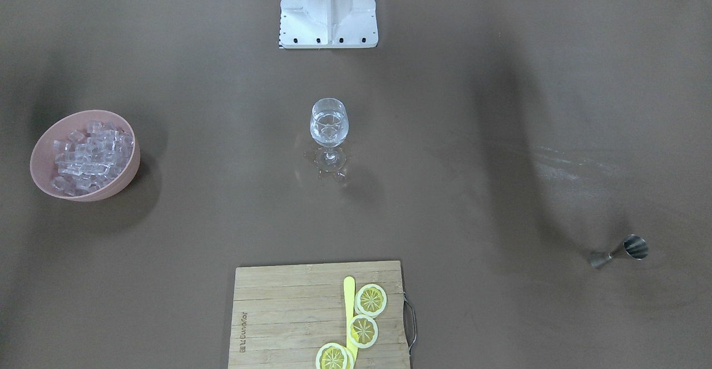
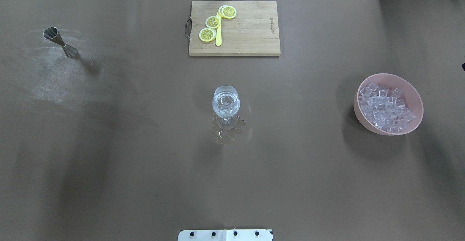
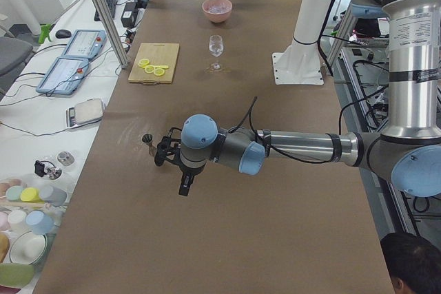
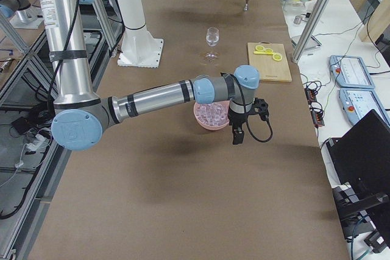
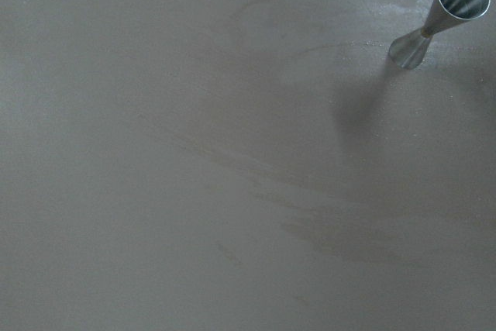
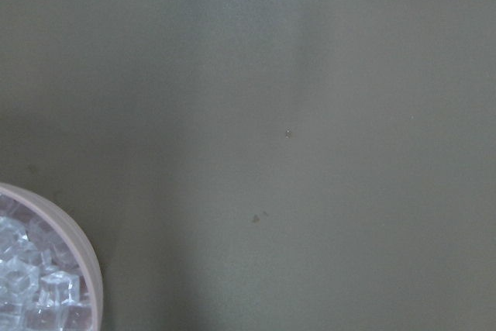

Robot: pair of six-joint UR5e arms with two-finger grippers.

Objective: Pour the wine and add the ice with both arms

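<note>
Steel hourglass-shaped jigger (image 2: 60, 41) stands far left, with the black two-finger left gripper (image 3: 185, 186) hanging near it. A clear stemmed wine glass (image 2: 225, 104) stands mid-table. Far right, clear glassy ice cubes (image 2: 385, 108) fill a round pink bowl (image 2: 416, 97), the right gripper (image 4: 236, 136) beside it. Whether either pincer is apart or together I cannot tell.

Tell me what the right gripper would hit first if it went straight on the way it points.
Probably the bare brown table: the right gripper points down, and its wrist view shows mostly table, with the pink bowl of ice only in one corner. Depth is hard to judge from the side.
</note>
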